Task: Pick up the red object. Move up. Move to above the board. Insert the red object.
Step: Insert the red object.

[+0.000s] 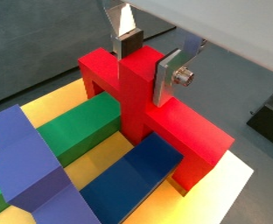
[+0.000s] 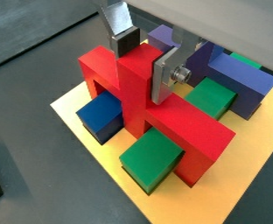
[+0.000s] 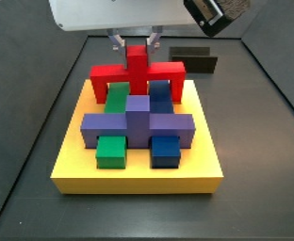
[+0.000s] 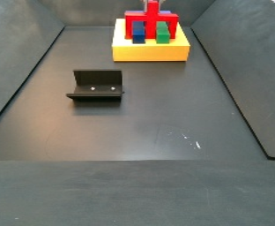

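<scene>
While gripping red object (image 1: 136, 96), tool (image 1: 143, 59) vertical, over board (image 3: 137, 175)

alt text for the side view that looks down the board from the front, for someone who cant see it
The gripper comes down from above and grips the upright stem of the red object, which stands at the far end of the yellow board. Purple, green and blue blocks sit nearer on the board.

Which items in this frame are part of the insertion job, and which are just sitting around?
Part of the job:
- red object, on the board, its stem between the gripper's fingers
- board, yellow slab
- green blocks and blue blocks, which the red object fits over
- gripper, above the board's far edge

Just there:
- purple block, on the board
- fixture, on the floor, apart from the board
</scene>
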### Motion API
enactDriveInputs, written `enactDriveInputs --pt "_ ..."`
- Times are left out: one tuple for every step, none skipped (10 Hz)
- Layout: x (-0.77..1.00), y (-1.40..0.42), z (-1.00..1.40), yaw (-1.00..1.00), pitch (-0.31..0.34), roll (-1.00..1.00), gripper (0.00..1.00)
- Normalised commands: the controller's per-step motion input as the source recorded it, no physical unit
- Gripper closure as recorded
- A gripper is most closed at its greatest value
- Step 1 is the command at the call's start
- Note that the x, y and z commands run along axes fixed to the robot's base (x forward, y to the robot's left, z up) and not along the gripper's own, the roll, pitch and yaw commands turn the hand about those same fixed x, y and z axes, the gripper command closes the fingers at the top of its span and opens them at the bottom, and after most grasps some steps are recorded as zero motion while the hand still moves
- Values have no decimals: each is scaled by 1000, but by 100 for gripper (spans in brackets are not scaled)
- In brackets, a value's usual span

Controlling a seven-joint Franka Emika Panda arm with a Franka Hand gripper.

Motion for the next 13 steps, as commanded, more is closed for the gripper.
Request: enactDriveInputs --pt "20 0 -3 -57 73 -290 100" --pt "29 74 -126 -77 49 -270 100" --pt "57 183 -163 -131 46 -317 100" --pt "117 0 0 -140 83 -273 100" --pt "54 -34 0 -120 57 -196 100" --pt "131 -6 -83 -171 50 -131 100" --pt "117 -17 -100 -214 49 -121 100" --pt "43 17 -234 -186 17 -81 100" --pt "0 171 -346 -129 0 -1 100" --pt "17 9 -551 0 0 37 100" --pt "11 0 -740 0 0 96 100" --pt "0 0 -723 46 -50 69 100" --pt "0 0 0 0 0 0 100"
